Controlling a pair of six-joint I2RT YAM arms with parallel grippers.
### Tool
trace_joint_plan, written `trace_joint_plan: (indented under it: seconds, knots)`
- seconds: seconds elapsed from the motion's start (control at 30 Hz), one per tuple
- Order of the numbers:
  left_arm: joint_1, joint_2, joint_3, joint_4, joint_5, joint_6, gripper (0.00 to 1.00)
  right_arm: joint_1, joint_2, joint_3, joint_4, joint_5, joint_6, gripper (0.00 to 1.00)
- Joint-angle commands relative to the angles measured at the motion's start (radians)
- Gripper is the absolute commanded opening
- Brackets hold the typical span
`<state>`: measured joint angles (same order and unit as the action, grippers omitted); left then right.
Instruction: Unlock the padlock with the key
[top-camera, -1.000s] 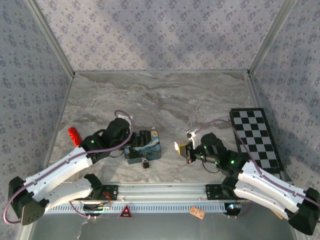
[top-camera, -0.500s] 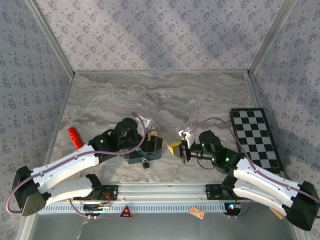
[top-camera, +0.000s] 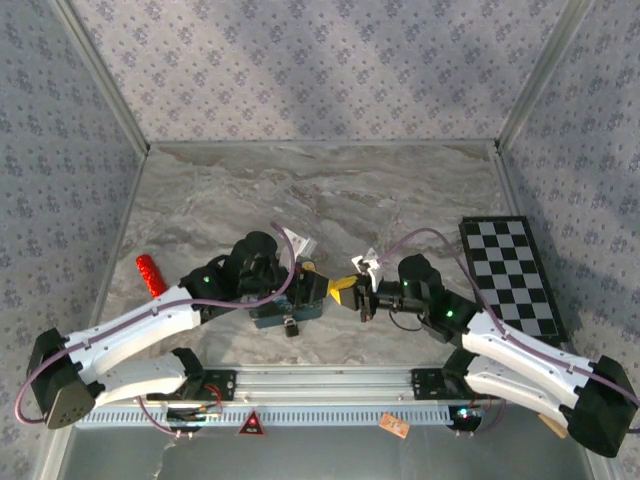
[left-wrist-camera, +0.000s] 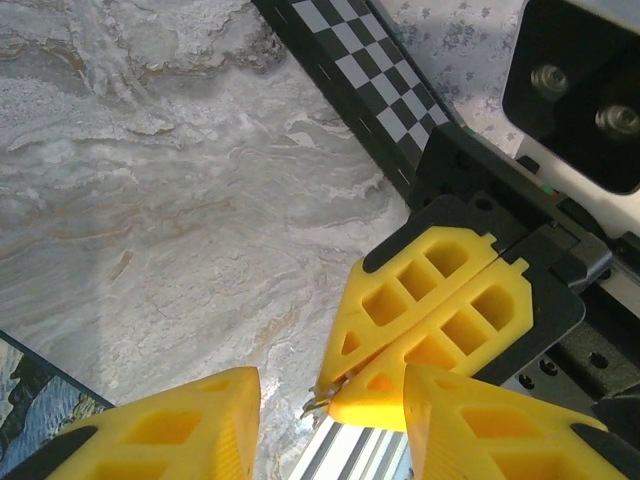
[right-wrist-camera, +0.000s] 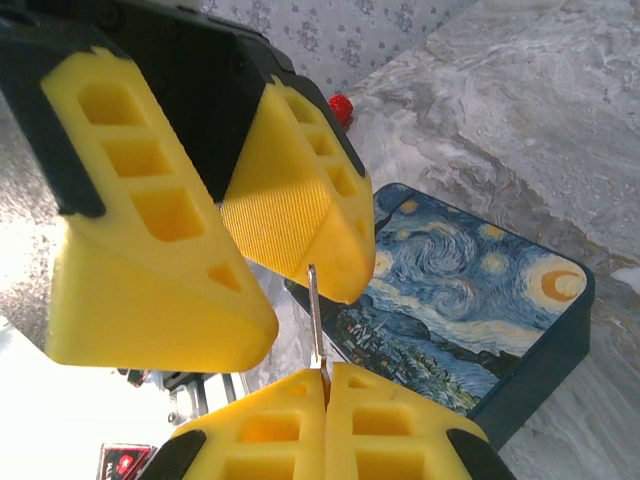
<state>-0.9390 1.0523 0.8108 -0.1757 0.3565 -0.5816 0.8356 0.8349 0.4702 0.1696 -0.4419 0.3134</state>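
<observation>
The step in hand looks like a hand-over of the key (right-wrist-camera: 316, 320), done up in the air, and not the unlocking yet. The right gripper (right-wrist-camera: 325, 372) is squeezed tight on the key. It pinches the lower end, so the thin grey blade sticks straight out past its fingertips. The left gripper (right-wrist-camera: 300, 300) meets it nose to nose above the table (top-camera: 330, 190). Its two fingers stand apart with the key's free end in the gap. The tip sits right at the edge of one finger, but I cannot tell if it touches, so the left one grips nothing at this moment. The padlock (top-camera: 291, 326) hangs from the latch on the front of the tin (right-wrist-camera: 470, 290), near the spot where the grippers meet, and no gripper is on it. I think the next move calls for care: the left fingers need to shut square on the thin blade without knocking it sideways. The right one should not let go until that grip is firm. The key is so slim that a small slip could drop it. After that, the padlock has to be held and the key brought to its hole.
</observation>
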Motion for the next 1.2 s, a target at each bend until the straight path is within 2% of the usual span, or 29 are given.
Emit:
trace_joint_plan:
  seconds: [0.0, 0.27, 0.37, 0.57, 0.7, 0.8, 0.87, 1.0, 1.17]
  knots:
    - [-0.008, -0.003, 0.034, 0.02, 0.039, 0.025, 0.41, -0.014, -0.003, 0.023, 0.044, -0.049, -0.007, 0.0]
    - [-0.007, -0.014, 0.028, 0.038, 0.065, 0.023, 0.19, -0.031, -0.003, 0.007, 0.068, -0.075, 0.014, 0.0]
    - [-0.007, -0.015, 0.027, 0.039, 0.065, 0.023, 0.17, -0.036, -0.003, 0.002, 0.074, -0.081, 0.018, 0.0]
    - [-0.007, -0.011, 0.027, 0.053, 0.069, 0.012, 0.05, -0.037, -0.002, -0.001, 0.082, -0.087, 0.021, 0.0]
    - [-0.007, -0.012, 0.025, 0.058, 0.052, 0.004, 0.0, -0.037, -0.005, 0.002, 0.061, -0.073, 0.013, 0.0]
    - [-0.008, -0.011, 0.025, 0.062, 0.048, 0.001, 0.01, -0.037, -0.005, 0.004, 0.056, -0.078, 0.008, 0.0]
    - [-0.008, -0.009, 0.029, 0.054, 0.05, 0.003, 0.13, -0.037, -0.002, 0.008, 0.052, -0.093, 0.009, 0.0]
    - [-0.007, -0.012, 0.024, 0.051, 0.041, 0.009, 0.2, -0.038, 0.003, 0.011, 0.046, -0.118, 0.004, 0.0]
    - [-0.007, -0.016, 0.022, 0.049, 0.039, 0.011, 0.18, -0.037, 0.004, 0.008, 0.037, -0.124, -0.002, 0.0]
